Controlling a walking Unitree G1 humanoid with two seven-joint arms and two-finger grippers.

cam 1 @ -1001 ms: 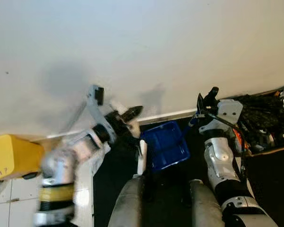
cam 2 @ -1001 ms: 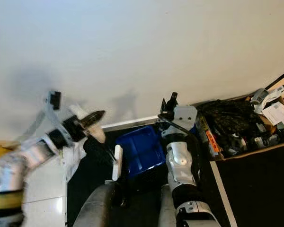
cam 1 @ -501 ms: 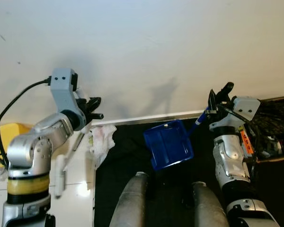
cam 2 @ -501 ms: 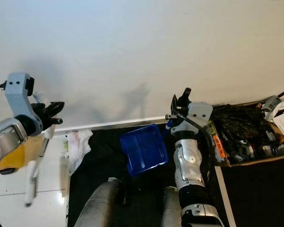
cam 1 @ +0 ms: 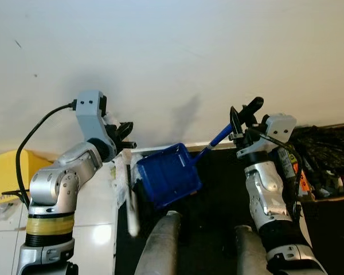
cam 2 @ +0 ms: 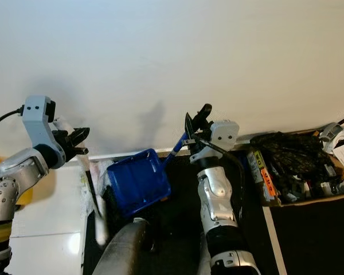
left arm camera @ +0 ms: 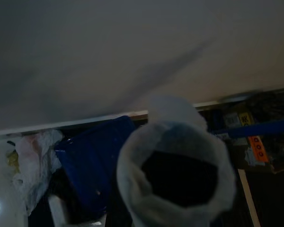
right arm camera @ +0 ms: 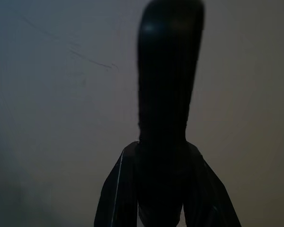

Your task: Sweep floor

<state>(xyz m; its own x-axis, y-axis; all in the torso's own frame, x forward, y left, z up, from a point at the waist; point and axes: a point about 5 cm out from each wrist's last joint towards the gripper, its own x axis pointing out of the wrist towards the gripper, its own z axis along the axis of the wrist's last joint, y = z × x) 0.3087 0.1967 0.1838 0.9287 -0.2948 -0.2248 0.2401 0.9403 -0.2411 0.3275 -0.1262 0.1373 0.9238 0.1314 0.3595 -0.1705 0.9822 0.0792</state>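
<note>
White wall (cam 1: 178, 57) takes up most of the head views, with a pale baseboard running along its foot. Below that, dark floor (cam 2: 178, 217) in the middle and glossy white tile (cam 1: 92, 229) on the robot's left. Off to the right there's a cardboard box (cam 2: 309, 172) stuffed with black cables and odd bits, and a yellow thing (cam 1: 3, 177) sits at the far left edge.

Both silver arms are raised. The right gripper (cam 1: 241, 117) is closed around the blue handle of the dustpan (cam 1: 167, 175), so the blue pan hangs tilted between the two arms, above the dark floor and near the baseboard. The right wrist view is really dark, just two black fingers gripping the black end of the handle against the wall.

The left gripper (cam 1: 121, 136) is up near the wall and seems to be clamped on a white brush handle (cam 1: 130, 197) that hangs down past the dustpan's left side, blurred. The left wrist view has the white round end of that handle right in front of the lens, so I can't honestly tell how the fingers sit.

Crumpled white plastic bag (left arm camera: 31, 156) lies on the floor just beside the dustpan, at the tile's edge.
</note>
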